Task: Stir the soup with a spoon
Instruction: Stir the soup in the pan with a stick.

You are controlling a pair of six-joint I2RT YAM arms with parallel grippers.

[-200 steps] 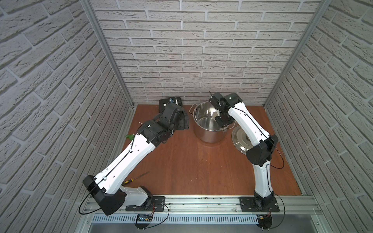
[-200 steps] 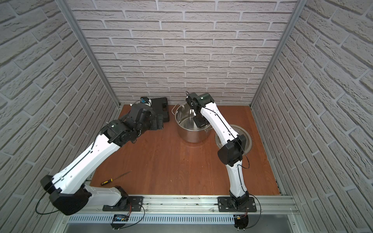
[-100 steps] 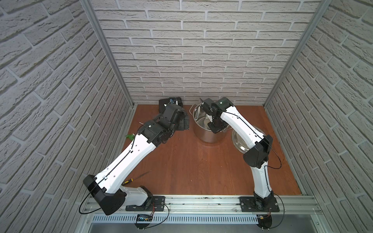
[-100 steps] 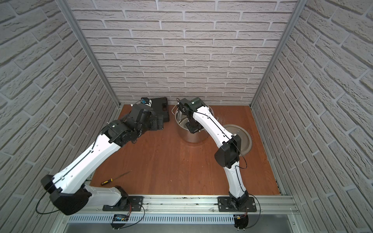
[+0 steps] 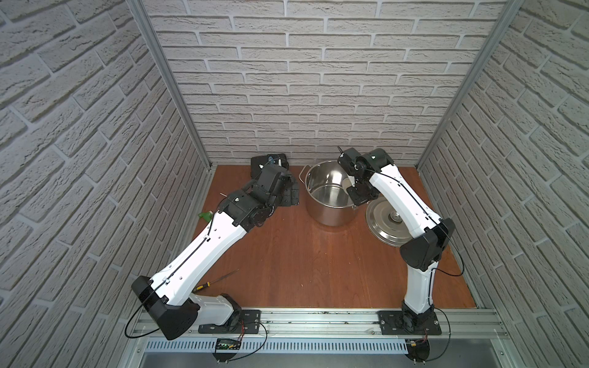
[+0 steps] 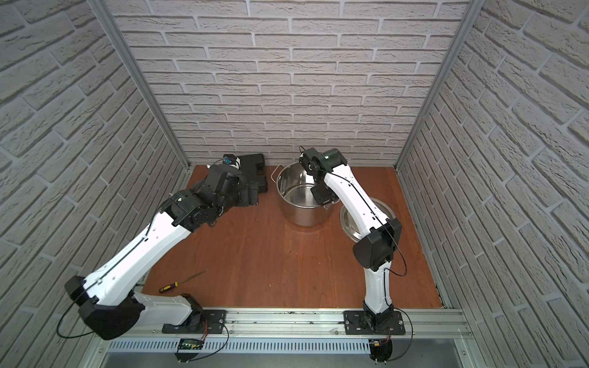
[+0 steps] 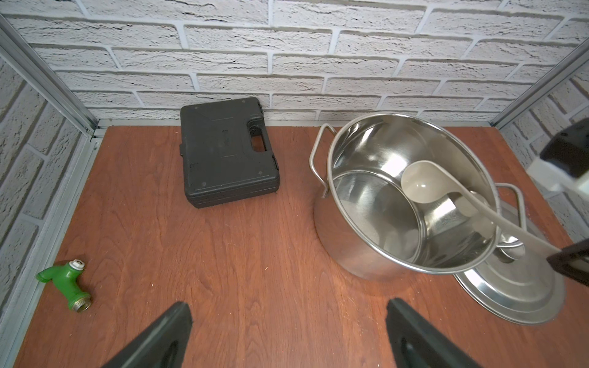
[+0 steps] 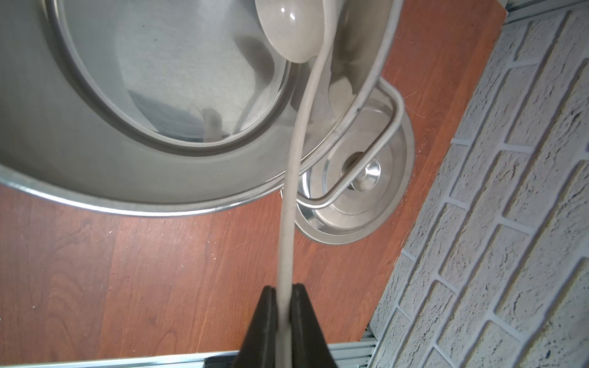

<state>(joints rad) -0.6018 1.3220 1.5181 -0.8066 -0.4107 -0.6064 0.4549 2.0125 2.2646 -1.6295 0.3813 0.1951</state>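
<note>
Spoon [image 7: 420, 188] handle crossing pot [image 7: 350, 251] rim, lid [image 7: 516, 293] beside

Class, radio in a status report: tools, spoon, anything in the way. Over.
Right tool shut on spoon handle. Left tool open, empty. Spoon bowl inside pot, no liquid visible. Lid beside pot, not blocking.

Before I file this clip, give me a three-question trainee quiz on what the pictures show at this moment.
1. True or false: the ladle's bowl is inside the pot.
2. What is the right claw shut on? A the lid; B the ladle; C the screwdriver.
3. Which claw stands open, holding nothing?
Key: 1 true; 2 B; 3 the left claw.
</note>
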